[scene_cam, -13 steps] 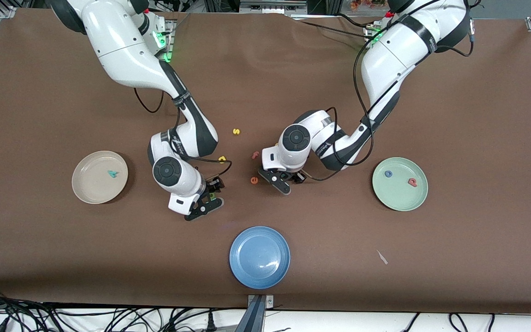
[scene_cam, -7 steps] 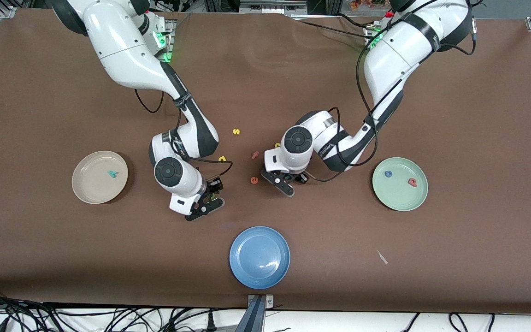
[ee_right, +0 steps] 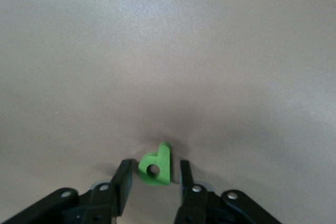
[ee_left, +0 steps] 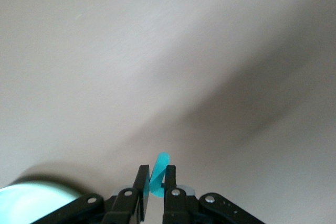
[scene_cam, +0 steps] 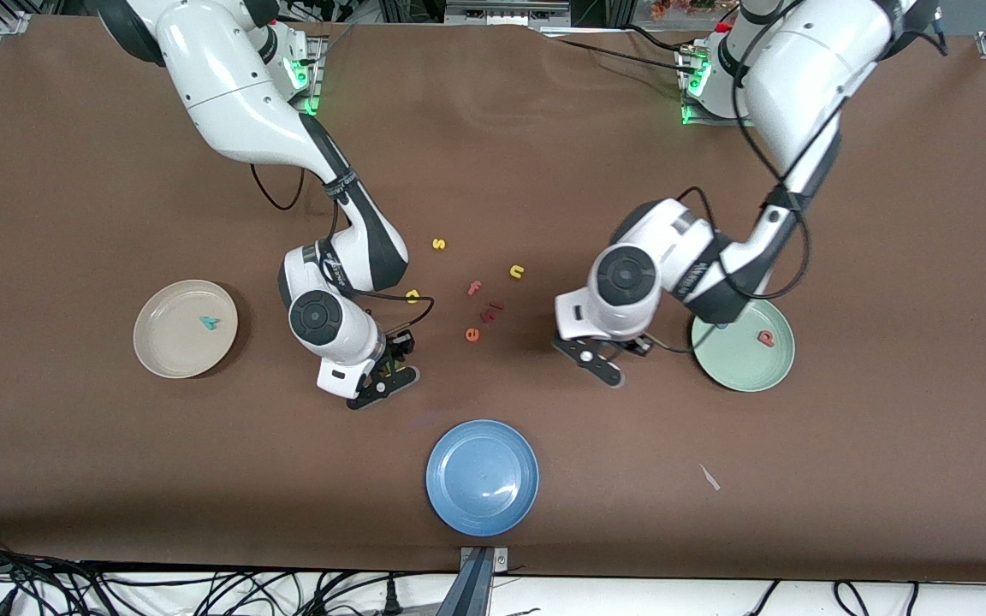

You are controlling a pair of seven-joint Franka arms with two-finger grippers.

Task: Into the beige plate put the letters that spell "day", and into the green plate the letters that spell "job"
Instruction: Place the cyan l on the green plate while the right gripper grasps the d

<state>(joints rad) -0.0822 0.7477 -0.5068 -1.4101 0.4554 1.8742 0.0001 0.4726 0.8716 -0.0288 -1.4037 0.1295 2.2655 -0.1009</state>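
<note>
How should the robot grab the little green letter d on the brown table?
Grip the small green toy letter d across its round bowl and straight stem, coming straight down from above. It lies flat on the brown table, and the open right gripper has a finger on each side. The left gripper, over the table beside the pale green plate, is shut on a teal letter.

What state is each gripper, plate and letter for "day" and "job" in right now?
Left gripper: shut on the teal hooked j, over bare table.
Right gripper: open, fingers either side of the green d lying on the table.
Cream-beige round plate: holds the teal y.
Pale green round plate: holds the salmon-red b.
Yellow a: loose on the table.
</note>
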